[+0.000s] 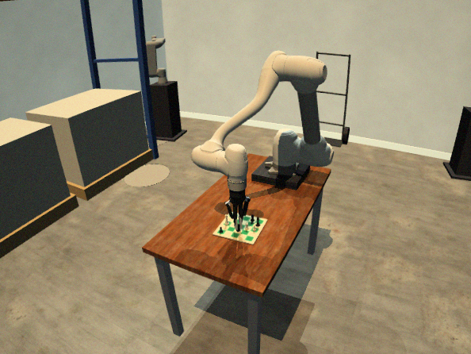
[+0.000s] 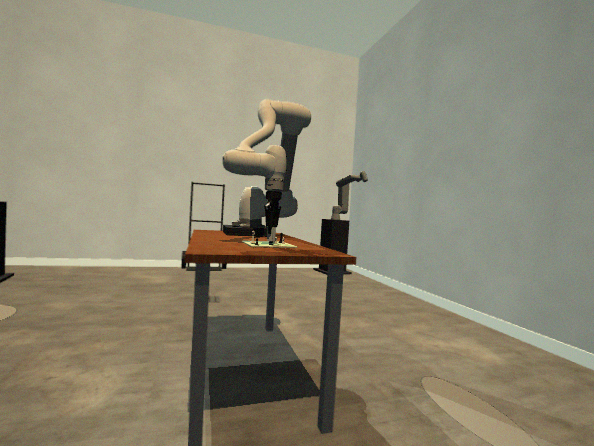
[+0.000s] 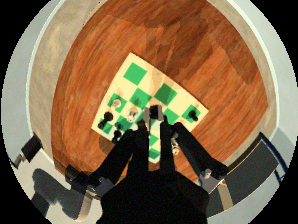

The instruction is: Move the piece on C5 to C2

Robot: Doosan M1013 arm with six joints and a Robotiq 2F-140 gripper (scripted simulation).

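- Gripper (image 1: 238,227) clamped on a dark chess piece (image 3: 154,113), low over the chessboard (image 1: 222,233).
- White pieces (image 1: 226,219) and black pieces (image 1: 258,221) crowd close around its fingers.

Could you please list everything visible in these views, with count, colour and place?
Table: one, reddish-brown top, grey legs, mid-room.
Chessboard: one, green and cream, on the table.
Chess pieces: several, dark and light, on the board; exact count unclear.
Held piece: one, dark, between the fingers.
Crates: two, beige and grey, left of the table.
Blue frame: one, behind the crates.
Hand truck: one, black, by the wall.
Second arm: one, on a black pedestal.
Arm: one, beige, based on the table.
Gripper: one, black, closed on the piece.
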